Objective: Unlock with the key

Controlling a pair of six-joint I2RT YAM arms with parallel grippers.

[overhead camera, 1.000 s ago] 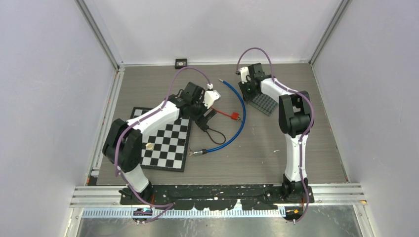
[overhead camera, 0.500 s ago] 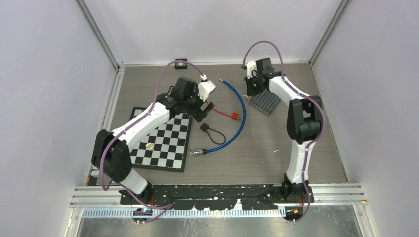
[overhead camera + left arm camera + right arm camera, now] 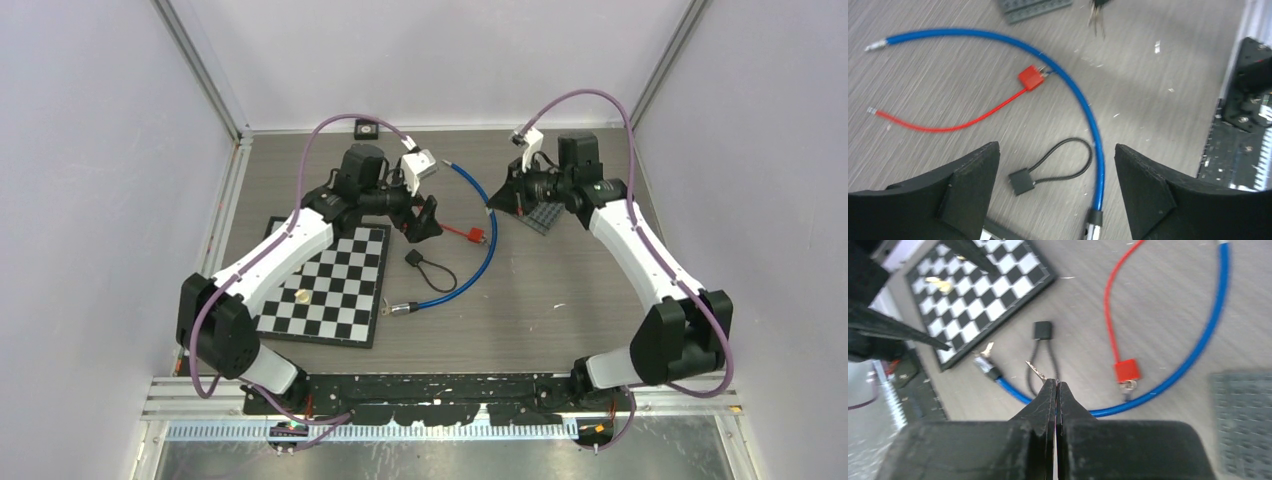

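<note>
A small black padlock with a black cable loop (image 3: 412, 259) lies on the table; it also shows in the left wrist view (image 3: 1021, 181) and the right wrist view (image 3: 1042, 330). A red padlock (image 3: 478, 237) on a red cable lies next to a long blue cable lock (image 3: 489, 235). My right gripper (image 3: 497, 203) is shut on a small metal key (image 3: 1036, 371), whose tip sticks out to the left of the fingertips (image 3: 1050, 386), above the blue cable. My left gripper (image 3: 425, 222) is open and empty, held above the black padlock (image 3: 1057, 150).
A black-and-white chessboard (image 3: 330, 285) with a small gold piece (image 3: 299, 296) lies at the left. A grey studded baseplate (image 3: 545, 215) lies under my right wrist. A small black square object (image 3: 367, 127) sits at the back wall.
My right arm swung its elbow out to the right, and its gripper moved left off the grey baseplate toward the cables. My left gripper lifted and moved back and to the right.
</note>
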